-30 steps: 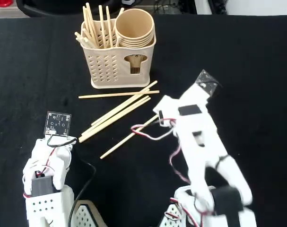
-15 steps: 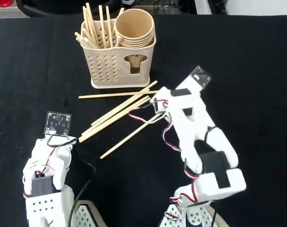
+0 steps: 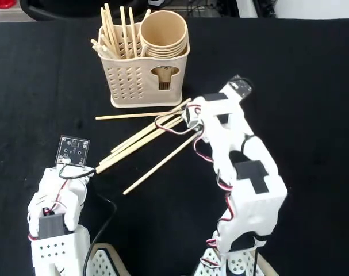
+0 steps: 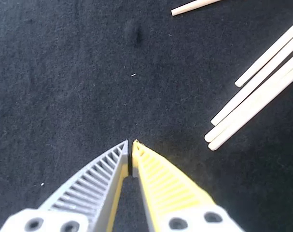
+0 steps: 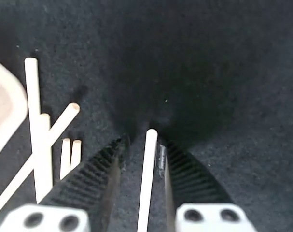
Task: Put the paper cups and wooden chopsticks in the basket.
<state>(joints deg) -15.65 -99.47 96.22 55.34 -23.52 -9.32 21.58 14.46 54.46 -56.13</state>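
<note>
A beige basket [image 3: 142, 80] at the table's far side holds stacked paper cups [image 3: 164, 31] and several upright chopsticks [image 3: 114, 31]. Several loose chopsticks [image 3: 140, 138] lie in front of it, and a single chopstick [image 3: 160, 164] lies apart, nearer the arms. My right gripper [image 5: 141, 145] is down at that chopstick's [image 5: 147, 179] far end. It is open narrowly, one finger on each side of the stick. My left gripper [image 4: 131, 143] is shut on nothing, low over bare cloth beside the loose chopstick ends [image 4: 252, 106].
The table is covered in black cloth [image 3: 306, 86]. One chopstick [image 3: 128, 115] lies crosswise just in front of the basket. The basket's corner [image 5: 4, 111] stands close beside my right gripper. The left arm [image 3: 56, 201] is folded at the near left edge.
The right arm has brought its gripper down over the single chopstick's far end. That chopstick has shifted slightly. The left arm barely moved.
</note>
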